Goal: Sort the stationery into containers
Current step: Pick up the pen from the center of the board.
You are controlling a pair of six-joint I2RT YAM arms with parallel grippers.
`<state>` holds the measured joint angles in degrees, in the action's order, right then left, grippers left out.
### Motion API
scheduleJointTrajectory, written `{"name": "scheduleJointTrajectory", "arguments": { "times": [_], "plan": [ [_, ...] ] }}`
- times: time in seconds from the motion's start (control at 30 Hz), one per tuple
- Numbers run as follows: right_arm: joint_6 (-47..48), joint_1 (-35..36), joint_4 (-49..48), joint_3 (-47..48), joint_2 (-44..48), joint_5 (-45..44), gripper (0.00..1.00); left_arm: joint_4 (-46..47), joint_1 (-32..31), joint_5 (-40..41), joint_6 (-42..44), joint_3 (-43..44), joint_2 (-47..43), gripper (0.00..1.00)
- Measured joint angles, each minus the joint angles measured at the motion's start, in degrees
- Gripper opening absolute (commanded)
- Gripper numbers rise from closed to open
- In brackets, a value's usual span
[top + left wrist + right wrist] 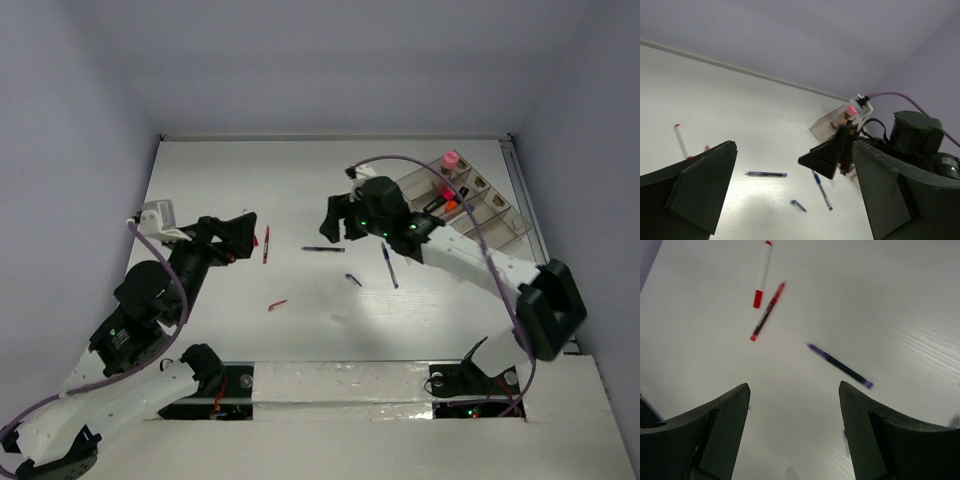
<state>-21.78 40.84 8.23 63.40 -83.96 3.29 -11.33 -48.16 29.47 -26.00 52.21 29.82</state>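
the top view hangs above and behind the arm bases, looking down and forward over the whole tabletop (300, 190) as far as the back wall. the left wrist view sits high and looks almost level across the tabletop toward the far right corner, taking in the organiser tray (827, 127). the right wrist view points steeply down, close to the surface. all three share the dark pen (323, 248); the top and right wrist views also share the red pen (266, 244).

Two blue pens (323, 249) (388, 265), one red pen (768, 311), one red-capped marker (762, 270), one divided tray (497, 203)
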Motion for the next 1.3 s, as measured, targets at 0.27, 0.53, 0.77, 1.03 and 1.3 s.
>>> {"name": "scheduleJointTrajectory", "arguments": {
  "times": [0.27,0.53,0.77,1.03,1.3],
  "plan": [
    [4.28,7.8,1.03,28.61,-28.7,-4.24,0.67,-6.6,0.0,5.9,2.03,-2.25,-5.16,0.99],
    [7.8,10.14,9.7,59.71,-54.01,-9.4,0.6,-6.49,0.52,6.08,4.59,-7.96,-7.19,0.99],
    [9.64,10.25,14.16,77.13,-66.49,-10.71,0.58,-4.48,3.1,2.12,7.13,-8.09,-7.45,0.99],
    [10.1,11.17,14.14,79.19,-70.79,-10.6,0.58,-2.4,9.35,-4.5,8.44,-8.72,-8.66,0.99],
    [10.78,13.18,13.62,79.65,-72.61,-11.3,0.45,-1.73,10.43,-7.34,8.79,-8.74,-8.63,0.99]
  ]
}}
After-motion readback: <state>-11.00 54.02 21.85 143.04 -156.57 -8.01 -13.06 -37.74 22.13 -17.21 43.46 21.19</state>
